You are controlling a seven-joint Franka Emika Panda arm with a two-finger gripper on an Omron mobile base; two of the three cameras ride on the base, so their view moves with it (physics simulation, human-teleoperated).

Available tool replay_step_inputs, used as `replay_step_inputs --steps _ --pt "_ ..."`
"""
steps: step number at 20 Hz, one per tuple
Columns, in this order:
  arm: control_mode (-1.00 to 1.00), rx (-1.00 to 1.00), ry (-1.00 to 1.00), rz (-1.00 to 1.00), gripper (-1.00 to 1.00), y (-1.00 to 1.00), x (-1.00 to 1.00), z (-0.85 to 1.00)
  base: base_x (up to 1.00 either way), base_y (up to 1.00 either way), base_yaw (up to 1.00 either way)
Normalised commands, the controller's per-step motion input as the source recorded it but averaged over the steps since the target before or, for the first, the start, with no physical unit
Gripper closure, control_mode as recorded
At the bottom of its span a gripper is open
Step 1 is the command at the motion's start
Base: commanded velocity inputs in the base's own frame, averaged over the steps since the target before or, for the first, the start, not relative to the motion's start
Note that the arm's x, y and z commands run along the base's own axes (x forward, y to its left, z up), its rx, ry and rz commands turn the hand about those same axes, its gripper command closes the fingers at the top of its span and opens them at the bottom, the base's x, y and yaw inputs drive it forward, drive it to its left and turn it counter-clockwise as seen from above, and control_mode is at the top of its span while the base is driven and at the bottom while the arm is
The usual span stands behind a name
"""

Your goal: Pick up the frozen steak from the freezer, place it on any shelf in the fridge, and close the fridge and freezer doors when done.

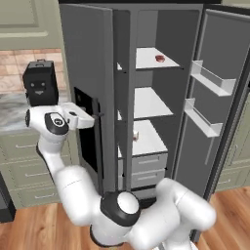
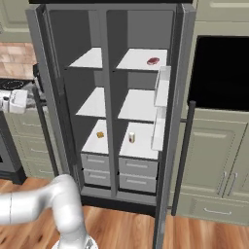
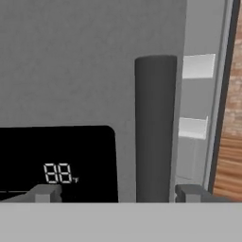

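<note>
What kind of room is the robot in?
It looks like a kitchen: a tall fridge-freezer stands open, with pale green cabinets beside it and a stone counter under a tiled wall.

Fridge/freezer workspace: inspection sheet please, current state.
surface: top fridge shelf, white, carries the steak
job's things: frozen steak lies on that shelf; freezer door and fridge door both stand open
clutter: small orange item on the lowest freezer shelf; small white-and-red item on the lowest fridge shelf
grippers: gripper open, its tips either side of the freezer door's bar handle, beside the black dispenser panel; no contact visible
cables: nothing seen
surroundings: pale cabinets, wooden floor, black countertop appliance
</note>
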Motion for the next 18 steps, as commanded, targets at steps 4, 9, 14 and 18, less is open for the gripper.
replay_step_inputs --steps 4,9,14,18 --pt "-1.00 -0.01 0.00 0.02 -1.00 -1.00 0.09 0.00 0.00 0.00 0.00" --pt "-1.00 0.00 0.00 0.01 -1.00 -0.97 0.32 0.00 0.00 0.00 0.00" --pt "-1.00 0.00 0.00 0.00 -1.00 -0.88 0.55 0.00 0.00 0.00 0.00" --pt "-1.00 0.00 0.00 0.00 -1.00 -0.79 0.77 0.00 0.00 0.00 0.00"
